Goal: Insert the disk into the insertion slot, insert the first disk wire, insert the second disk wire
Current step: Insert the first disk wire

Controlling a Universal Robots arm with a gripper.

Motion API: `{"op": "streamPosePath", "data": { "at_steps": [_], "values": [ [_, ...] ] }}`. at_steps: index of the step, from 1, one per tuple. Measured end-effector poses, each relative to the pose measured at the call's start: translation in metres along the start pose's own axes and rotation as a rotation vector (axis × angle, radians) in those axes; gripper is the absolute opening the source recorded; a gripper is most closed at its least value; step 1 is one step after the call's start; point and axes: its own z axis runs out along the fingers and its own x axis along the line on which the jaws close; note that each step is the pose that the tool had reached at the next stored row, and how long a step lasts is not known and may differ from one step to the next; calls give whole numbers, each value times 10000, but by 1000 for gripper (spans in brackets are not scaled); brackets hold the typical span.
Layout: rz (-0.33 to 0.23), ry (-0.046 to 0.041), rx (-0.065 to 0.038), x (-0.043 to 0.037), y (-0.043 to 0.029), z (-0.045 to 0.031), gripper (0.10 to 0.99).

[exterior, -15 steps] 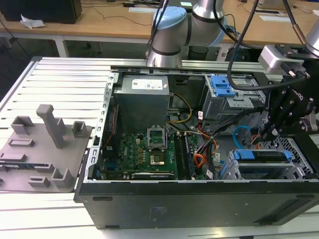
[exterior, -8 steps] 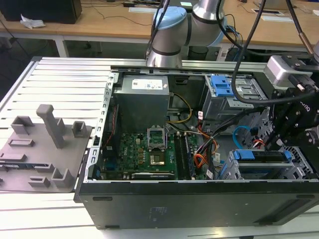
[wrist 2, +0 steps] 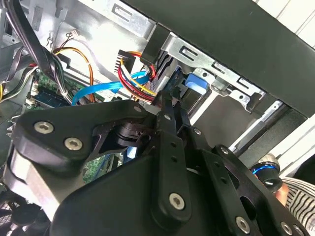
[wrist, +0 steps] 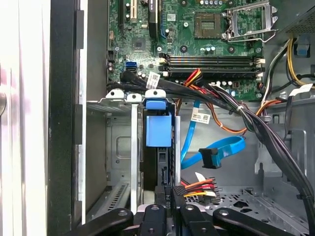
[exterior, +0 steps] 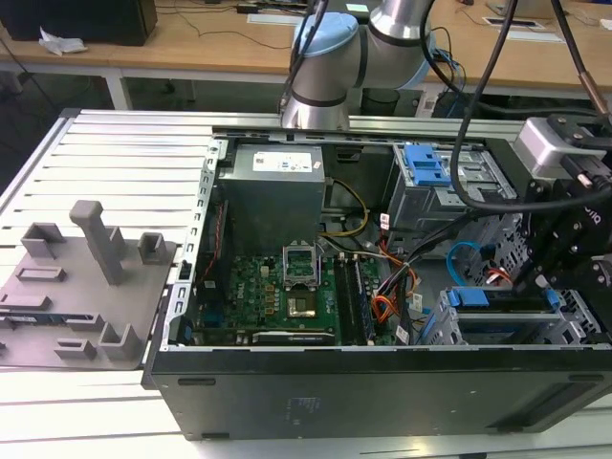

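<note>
Your jaws seem pinched shut on the near end of the disk (wrist: 158, 132), which is seated in the insertion slot (wrist: 118, 142). The second disk wire (wrist: 216, 150) hangs loose beside them.
</note>
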Motion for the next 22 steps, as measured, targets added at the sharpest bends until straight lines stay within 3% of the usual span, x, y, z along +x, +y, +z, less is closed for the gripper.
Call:
{"op": "streamPosePath", "data": {
  "at_steps": [6, 8, 13, 15, 22],
  "values": [
    [0, -18, 1, 1, -16, 40, 173],
    [0, -4, 0, 1, -15, 35, 251],
    [1, 1, 0, 2, -15, 24, 251],
    [1, 0, 1, 2, -13, -16, 251],
    [1, -1, 0, 9, -1, -303, 251]
  ]
}}
